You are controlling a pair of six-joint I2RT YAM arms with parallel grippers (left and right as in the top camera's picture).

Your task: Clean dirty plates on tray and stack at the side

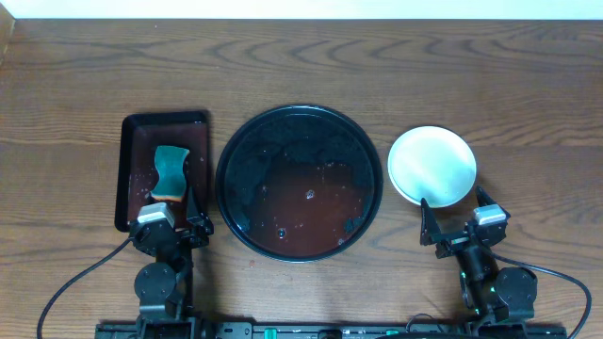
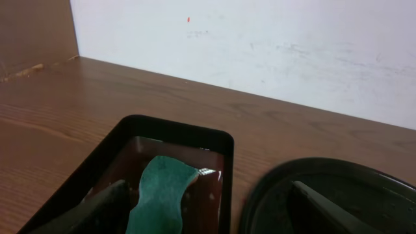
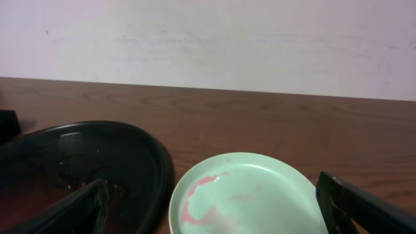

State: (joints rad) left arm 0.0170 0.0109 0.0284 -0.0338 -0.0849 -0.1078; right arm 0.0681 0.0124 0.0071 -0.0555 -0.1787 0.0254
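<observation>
The large round black tray [image 1: 300, 182] sits mid-table, wet with reddish liquid and holding no plates; it also shows in the left wrist view [image 2: 325, 195] and right wrist view [image 3: 84, 162]. A pale mint-green plate [image 1: 432, 166] lies on the bare wood to its right; in the right wrist view [image 3: 250, 195] it carries faint red smears. Whether other plates lie under it I cannot tell. My right gripper [image 1: 459, 218] [image 3: 214, 224] is open and empty just in front of the plate. My left gripper [image 1: 171, 218] [image 2: 208, 218] is open and empty at the near end of the rectangular tray.
A smaller rectangular black tray [image 1: 132, 169] at the left holds reddish liquid and a teal sponge [image 1: 171, 169], also in the left wrist view [image 2: 166, 195]. A white wall [image 2: 260, 45] stands behind the table. Bare wood tabletop [image 1: 311, 66] lies at the back.
</observation>
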